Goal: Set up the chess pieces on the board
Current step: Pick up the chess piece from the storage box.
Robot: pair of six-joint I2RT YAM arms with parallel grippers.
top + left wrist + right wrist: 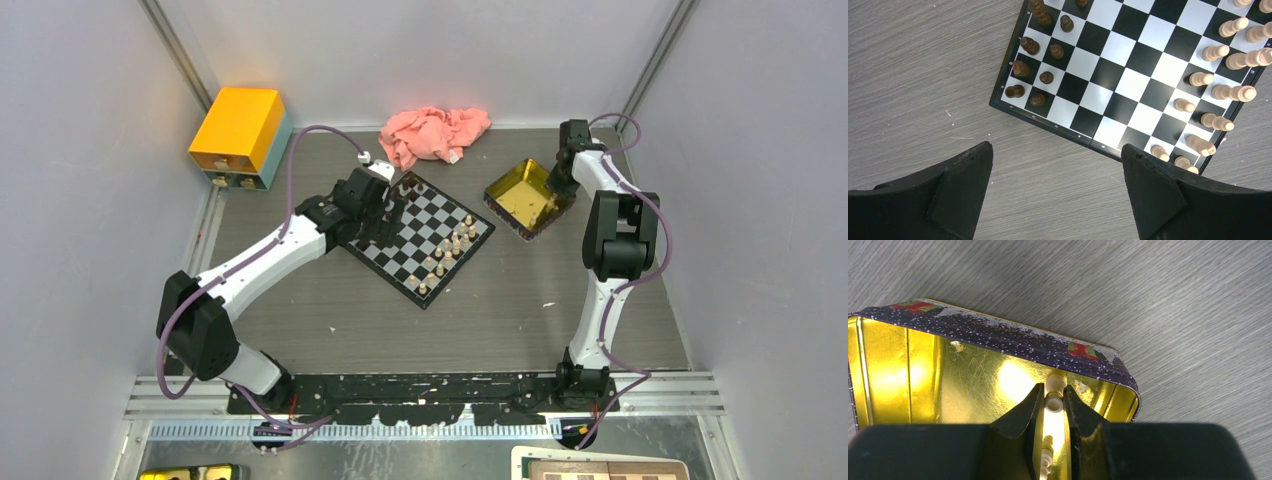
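The board lies tilted at the table's middle, and it also shows in the left wrist view. Dark brown pieces stand along its left edge, pale pieces along its right edge. The pale ones also show in the top view. My left gripper is open and empty, above bare table just off the board's near edge. In the top view it hangs over the board's left corner. My right gripper is inside a gold-lined tin, shut on a pale piece. Another pale piece lies below.
The tin sits right of the board. A pink cloth lies at the back. A yellow box stands at the back left. A brown-and-cream board shows at the bottom edge. Grey walls close in both sides.
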